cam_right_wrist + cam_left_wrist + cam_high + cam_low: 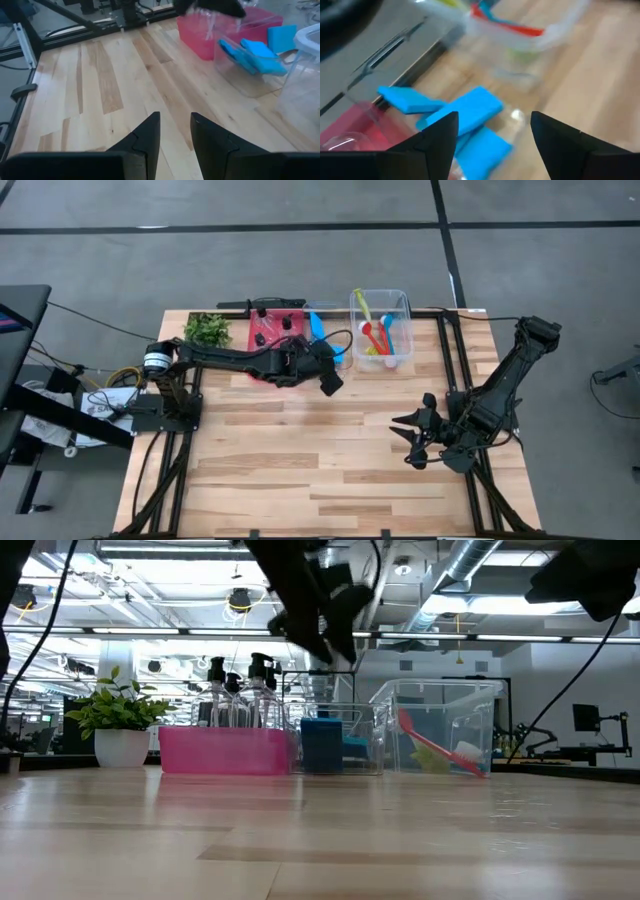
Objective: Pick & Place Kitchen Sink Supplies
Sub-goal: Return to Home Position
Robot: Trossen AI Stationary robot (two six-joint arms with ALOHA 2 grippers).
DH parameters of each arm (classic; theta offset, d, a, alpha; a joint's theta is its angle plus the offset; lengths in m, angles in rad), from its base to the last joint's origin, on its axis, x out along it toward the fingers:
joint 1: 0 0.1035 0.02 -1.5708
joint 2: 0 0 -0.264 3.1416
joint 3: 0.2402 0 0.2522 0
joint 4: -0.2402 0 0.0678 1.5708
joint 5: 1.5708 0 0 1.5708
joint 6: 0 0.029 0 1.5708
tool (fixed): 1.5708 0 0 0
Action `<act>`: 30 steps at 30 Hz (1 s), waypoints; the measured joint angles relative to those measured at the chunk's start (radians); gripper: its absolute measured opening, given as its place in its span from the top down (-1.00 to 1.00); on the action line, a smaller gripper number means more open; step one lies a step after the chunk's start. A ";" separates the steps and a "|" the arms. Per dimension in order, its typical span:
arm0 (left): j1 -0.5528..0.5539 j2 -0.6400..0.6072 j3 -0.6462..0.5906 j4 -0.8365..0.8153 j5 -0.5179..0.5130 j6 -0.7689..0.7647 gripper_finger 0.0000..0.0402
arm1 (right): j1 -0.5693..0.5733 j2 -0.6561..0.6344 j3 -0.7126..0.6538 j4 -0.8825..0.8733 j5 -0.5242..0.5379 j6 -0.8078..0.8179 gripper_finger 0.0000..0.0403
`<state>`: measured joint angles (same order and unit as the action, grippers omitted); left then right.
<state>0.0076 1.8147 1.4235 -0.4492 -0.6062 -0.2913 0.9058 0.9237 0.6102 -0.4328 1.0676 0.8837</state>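
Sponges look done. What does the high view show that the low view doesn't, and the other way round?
Only the high view: the floor around the table. Only the low view: the room behind. Both: the bottles in the red bin, the right gripper, open over the table's right side, the left gripper, open near the small clear bin, the blue sponges in it, the red brush and the plant.

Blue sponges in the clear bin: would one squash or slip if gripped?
The blue sponges look like matte foam slabs: probably light, squashy, not slippery. They lie overlapping in the clear bin, so lifting one may shift another.
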 joint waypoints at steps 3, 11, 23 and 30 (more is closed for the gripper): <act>-0.040 -0.043 0.000 -0.001 0.010 0.001 -0.24 | 0.000 0.000 0.000 0.000 -0.028 0.000 0.49; -0.203 -0.225 0.000 0.054 0.009 0.215 -0.25 | 0.000 0.000 0.000 0.004 -0.092 0.000 0.49; -0.390 -0.463 -0.001 0.189 0.404 0.364 -0.24 | 0.000 0.000 0.000 0.001 -0.102 -0.001 0.49; -0.394 -0.636 -0.236 0.410 0.429 0.309 -0.24 | 0.003 0.000 0.000 0.027 -0.102 -0.013 0.49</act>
<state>-0.3863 1.1785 1.1874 -0.0391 -0.1771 0.0173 0.9092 0.9234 0.6102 -0.4053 0.9657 0.8707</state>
